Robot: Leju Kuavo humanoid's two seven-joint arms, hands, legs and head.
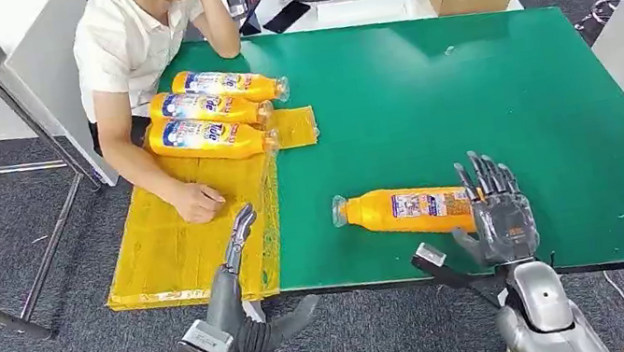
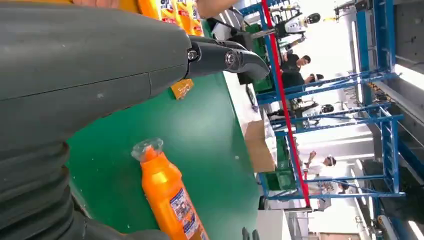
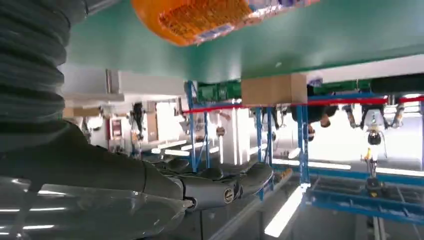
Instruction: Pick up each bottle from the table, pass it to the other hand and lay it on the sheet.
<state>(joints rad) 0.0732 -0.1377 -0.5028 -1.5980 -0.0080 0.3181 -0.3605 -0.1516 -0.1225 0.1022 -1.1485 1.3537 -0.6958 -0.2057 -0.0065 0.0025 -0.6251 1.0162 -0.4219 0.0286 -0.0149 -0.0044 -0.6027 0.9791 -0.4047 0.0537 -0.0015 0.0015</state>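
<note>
— Nearest? Right hand (image 1: 502, 219) spread wide, empty, hovering near the base of one orange bottle (image 1: 408, 211) lying on the green desk (image 1: 504, 98). Left hand (image 1: 238, 237) extended, empty, over the yellow sheet (image 1: 177, 244).
— Farther? Three bottles (image 1: 208, 109) on the sheet, labels' small print unreadable.

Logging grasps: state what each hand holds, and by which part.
Nothing is held. The right hand is open beside the base of the bottle; the left hand is empty.

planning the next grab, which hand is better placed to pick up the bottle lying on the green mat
Right. The right hand is open, fingers spread, at the base of the lone bottle on the green mat. The left hand hovers over the yellow sheet, farther off.
</note>
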